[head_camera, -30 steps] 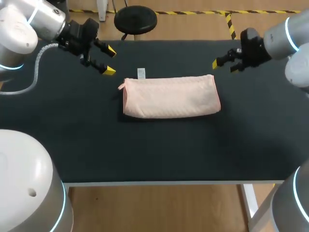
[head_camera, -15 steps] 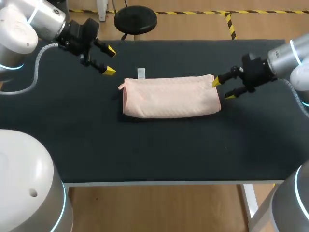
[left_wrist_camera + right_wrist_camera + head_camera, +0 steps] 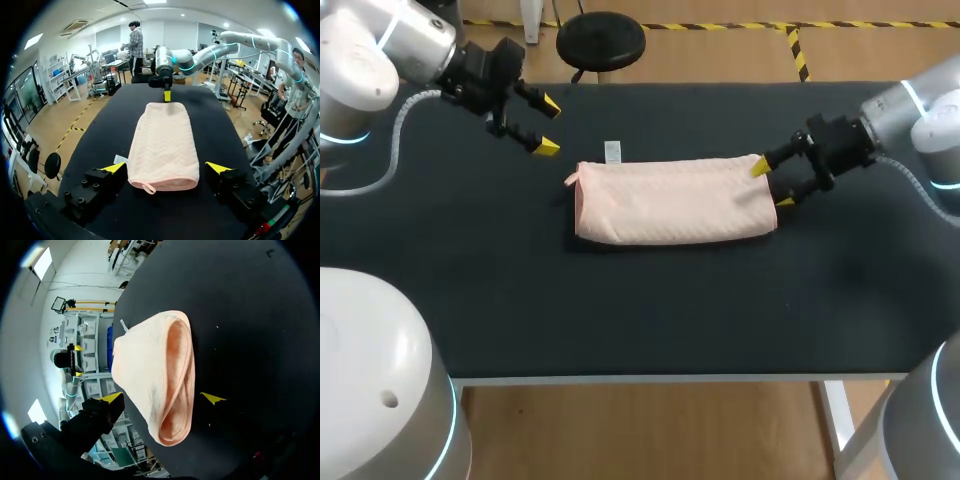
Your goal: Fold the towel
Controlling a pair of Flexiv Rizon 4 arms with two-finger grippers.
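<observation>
We are in a robotics lab, and the rig itself shows it. Our left arm (image 3: 365, 60) and right arm (image 3: 930, 95) are white jointed machines with glowing blue rings at the joints. They come in over the far corners of a bench (image 3: 650, 320) covered edge to edge in plain black matting. A grey ribbed cable hose (image 3: 395, 140) trails from the left arm. A folded pink towel (image 3: 670, 200) lies on the mat, toward the bench's far edge.
</observation>
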